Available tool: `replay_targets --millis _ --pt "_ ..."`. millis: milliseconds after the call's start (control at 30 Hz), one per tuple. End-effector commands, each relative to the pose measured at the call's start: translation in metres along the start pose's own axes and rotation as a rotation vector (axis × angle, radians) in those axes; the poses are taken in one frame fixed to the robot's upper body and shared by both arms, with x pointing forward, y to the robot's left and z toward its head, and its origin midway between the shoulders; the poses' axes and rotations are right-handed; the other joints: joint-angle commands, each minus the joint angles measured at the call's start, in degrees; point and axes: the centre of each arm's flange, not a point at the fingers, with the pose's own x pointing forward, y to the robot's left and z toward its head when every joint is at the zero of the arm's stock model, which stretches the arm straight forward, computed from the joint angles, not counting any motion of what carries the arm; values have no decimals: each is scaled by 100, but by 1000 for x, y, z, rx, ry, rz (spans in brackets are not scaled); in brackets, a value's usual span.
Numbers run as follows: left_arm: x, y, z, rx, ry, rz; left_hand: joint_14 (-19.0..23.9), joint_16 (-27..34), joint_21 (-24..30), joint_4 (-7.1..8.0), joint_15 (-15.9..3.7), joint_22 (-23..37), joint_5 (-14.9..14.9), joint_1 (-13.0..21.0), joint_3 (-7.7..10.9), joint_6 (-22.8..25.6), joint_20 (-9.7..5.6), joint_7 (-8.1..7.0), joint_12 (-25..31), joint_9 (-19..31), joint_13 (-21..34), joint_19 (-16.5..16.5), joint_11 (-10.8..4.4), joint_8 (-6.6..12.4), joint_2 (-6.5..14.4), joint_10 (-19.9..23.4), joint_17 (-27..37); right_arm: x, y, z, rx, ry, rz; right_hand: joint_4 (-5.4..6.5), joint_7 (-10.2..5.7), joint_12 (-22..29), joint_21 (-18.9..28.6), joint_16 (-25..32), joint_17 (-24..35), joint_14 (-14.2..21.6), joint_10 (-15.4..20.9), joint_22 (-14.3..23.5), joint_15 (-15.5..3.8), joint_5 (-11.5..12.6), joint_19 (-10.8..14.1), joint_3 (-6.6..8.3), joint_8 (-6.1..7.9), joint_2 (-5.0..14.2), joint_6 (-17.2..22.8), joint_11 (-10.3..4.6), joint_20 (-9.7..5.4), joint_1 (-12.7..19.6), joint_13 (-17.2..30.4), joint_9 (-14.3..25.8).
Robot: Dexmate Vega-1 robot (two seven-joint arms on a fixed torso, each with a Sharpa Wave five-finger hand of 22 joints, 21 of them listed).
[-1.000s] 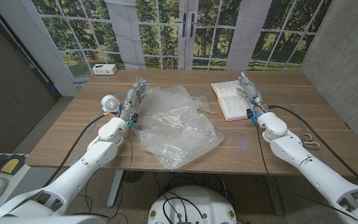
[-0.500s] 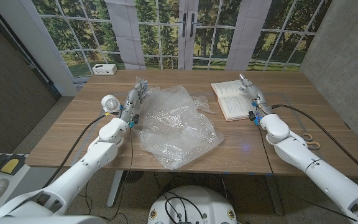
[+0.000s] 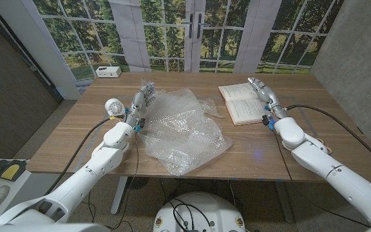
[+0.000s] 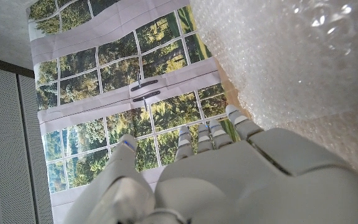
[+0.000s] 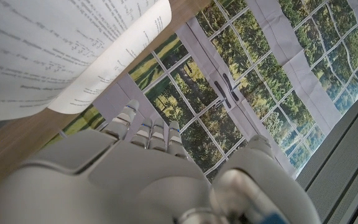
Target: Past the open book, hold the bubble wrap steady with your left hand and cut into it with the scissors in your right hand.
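Since a second ago, right hand [image 3: 267, 98] has slid rightward over the open book [image 3: 239, 103], fingers extended, holding nothing. Bubble wrap [image 3: 180, 129] stretches from far-left toward near-right, beside the left hand [image 3: 140, 103], likewise extended and empty.

Premises: a robot test room got up to look like a home study. The far wall [image 3: 192, 32] is a printed backdrop of paned windows and a double door onto trees; its sheets meet in visible seams. A plain grey panel [image 3: 356, 51] closes the right side and a dark panel [image 3: 8, 84] the left. One wooden desk [image 3: 76, 138] stands on metal legs, with cables hanging beneath. A small white box [image 3: 108, 71] lies at its far edge.
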Motion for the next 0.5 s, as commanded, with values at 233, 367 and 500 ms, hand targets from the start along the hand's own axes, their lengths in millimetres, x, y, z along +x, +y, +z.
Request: replay_targets --millis 233,367,500 --pt "-5 -4 -1 15 -29 -21 -48 31 10 -50 32 21 -1 48 13 6 3 8 22 20 17 -12 47 -19 9 17 33 -7 -9 15 -225 -22 25 -83 -176 63 27 -2 -18 -33 212 10 -198 -32 -18 49 -5 81 -50 -207 -3 119 8 18" --pt "-9 -6 -5 6 -28 -30 -25 43 12 -54 16 22 -2 50 18 72 -6 15 33 20 17 -6 34 5 22 46 34 -10 -15 16 -267 -16 25 -89 -175 59 28 0 -19 -29 210 9 -208 -33 -17 52 -6 84 -54 -212 0 129 7 18" --pt "-9 -8 -2 6 -50 -32 -23 44 14 -56 12 22 -2 51 19 76 -7 21 32 20 17 -1 43 5 25 45 33 -14 -16 20 -297 -10 24 -98 -170 52 27 -3 -22 -38 202 9 -223 -34 -21 57 -6 89 -59 -218 -6 144 7 19"
